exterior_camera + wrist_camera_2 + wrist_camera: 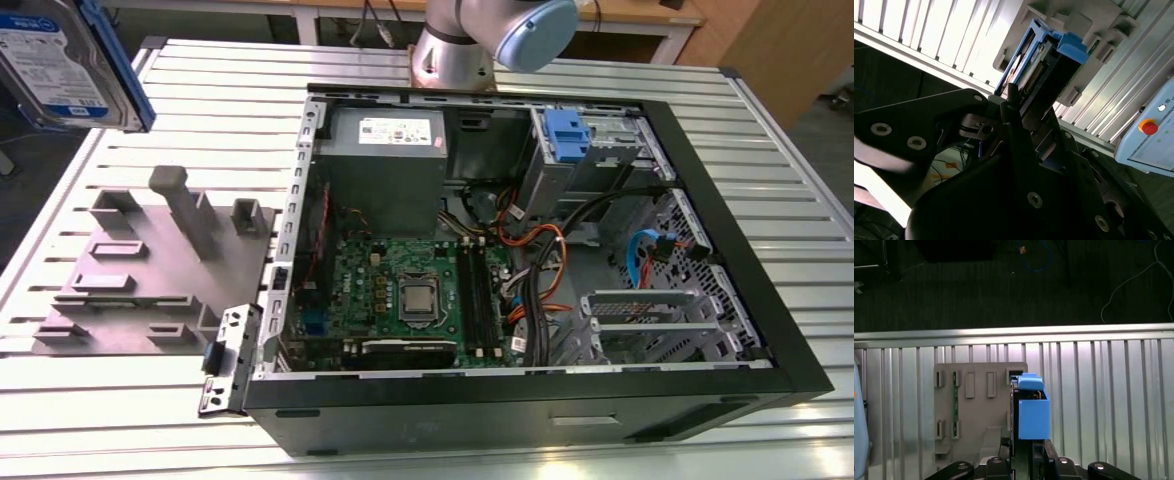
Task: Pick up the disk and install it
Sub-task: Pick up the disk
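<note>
Gripper (1023, 456) is clamped on the disk (1031, 407). In both wrist views the black fingers (1013, 107) pinch its near end from either side, and the rest of the drive sticks out past the fingertips. The long axis runs straight on from the fingers, away from the wrist. The disk is held on edge. A blue side rail (1033, 415) faces the first wrist camera; the connector end and blue rail tab (1071, 47) point away in the second wrist view.

The disk is off the bench (1104, 390), in the air over the edge of a grey fixture plate (979, 405) and not touching it.

In the exterior view the disk (60, 65) hangs above the bench's far corner on the exterior view's left. Its white-and-blue label faces the camera, its long axis is near upright with a slight tilt, and a blue rail runs along one long edge. The fixture plate (147, 270) lies on the bench (174, 80) near that same left edge. Just beside it, mid-bench, sits an open computer case (534, 260), with a bare blue clip (567, 135) in its far bay. The arm's base (461, 45) stands at the far edge behind the case.
</note>
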Robot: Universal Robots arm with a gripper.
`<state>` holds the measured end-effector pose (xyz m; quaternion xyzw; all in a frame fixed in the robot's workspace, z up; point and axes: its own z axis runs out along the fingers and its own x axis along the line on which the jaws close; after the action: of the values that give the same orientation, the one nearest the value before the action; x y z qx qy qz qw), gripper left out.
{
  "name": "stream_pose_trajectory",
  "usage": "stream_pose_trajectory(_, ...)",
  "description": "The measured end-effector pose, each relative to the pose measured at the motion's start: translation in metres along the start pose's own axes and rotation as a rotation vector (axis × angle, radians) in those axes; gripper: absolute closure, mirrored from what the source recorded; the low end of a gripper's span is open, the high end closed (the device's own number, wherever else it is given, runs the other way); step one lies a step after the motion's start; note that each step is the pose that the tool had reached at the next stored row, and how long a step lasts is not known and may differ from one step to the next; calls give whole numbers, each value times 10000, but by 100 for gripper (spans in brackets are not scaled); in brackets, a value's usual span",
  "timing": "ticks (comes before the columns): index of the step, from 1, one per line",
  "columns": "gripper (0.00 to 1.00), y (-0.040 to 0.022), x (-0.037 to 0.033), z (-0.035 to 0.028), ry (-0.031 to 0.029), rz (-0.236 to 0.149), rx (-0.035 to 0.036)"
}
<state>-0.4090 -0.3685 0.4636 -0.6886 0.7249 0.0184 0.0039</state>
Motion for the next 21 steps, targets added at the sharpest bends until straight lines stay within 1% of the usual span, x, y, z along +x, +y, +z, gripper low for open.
stream_pose_trajectory(3,65,1,-2,-72,1,0,-1)
stream_pose_trajectory(5,65,2,-3,-107,0,0,-1)
stream_pose_trajectory(21,65,6,-10,-300,1,0,-2)
